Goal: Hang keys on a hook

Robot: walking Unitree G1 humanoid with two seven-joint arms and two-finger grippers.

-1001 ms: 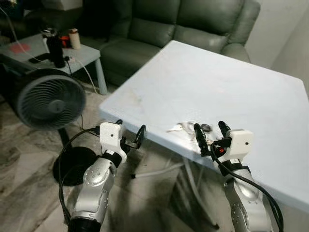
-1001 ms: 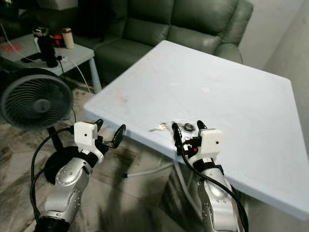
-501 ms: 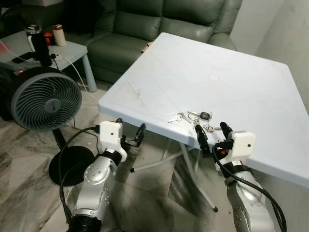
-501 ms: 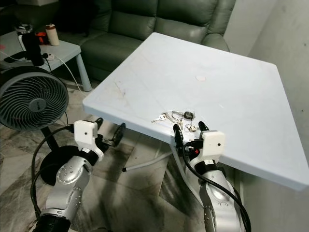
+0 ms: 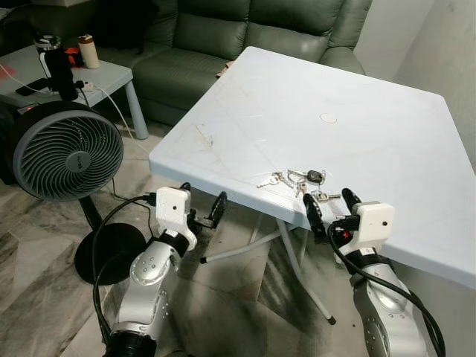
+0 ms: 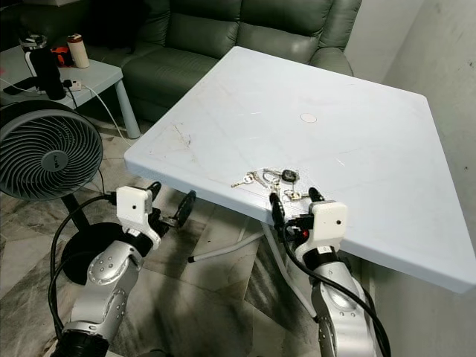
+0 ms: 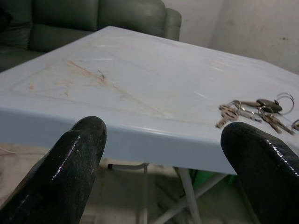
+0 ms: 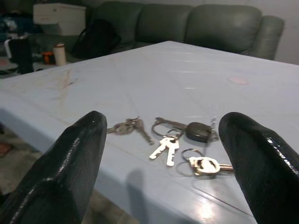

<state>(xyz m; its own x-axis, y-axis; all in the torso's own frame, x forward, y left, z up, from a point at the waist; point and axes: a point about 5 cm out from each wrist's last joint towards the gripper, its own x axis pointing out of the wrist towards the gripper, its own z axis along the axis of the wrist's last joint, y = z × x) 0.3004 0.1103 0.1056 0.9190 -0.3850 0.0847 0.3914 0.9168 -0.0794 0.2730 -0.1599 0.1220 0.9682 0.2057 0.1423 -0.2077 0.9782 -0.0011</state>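
Head views are showing a pale blue table (image 5: 357, 111) standing on a marbled grey floor (image 5: 44, 297), with a green sofa (image 5: 245, 30) behind it and a pale wall (image 5: 439, 44) to the robot's right. The tabletop is carrying faint brownish scuffs toward its left corner. To the left, a grey fan (image 5: 65, 151) is standing on a round black base, and behind it a side table (image 5: 97, 74) is holding a dark bottle (image 5: 56, 63) and a small cup (image 5: 87, 50).

The keys (image 5: 301, 182) are lying spread near the table's front edge, a dark fob among several rings.

The right gripper (image 5: 329, 208) is hovering at that edge, just in front of the keys, fingers spread apart and touching nothing. The left gripper (image 5: 201, 212) is hovering just in front of the table's edge near the left corner, also parted and empty.

Right wrist view is looking straight over the keys (image 8: 175, 140) between its two black fingers (image 8: 70, 168), showing single key blades, the fob and a tagged ring. Left wrist view is catching the keys (image 7: 254, 112) far off to one side, along with the table's thick front rim and the legs beneath.
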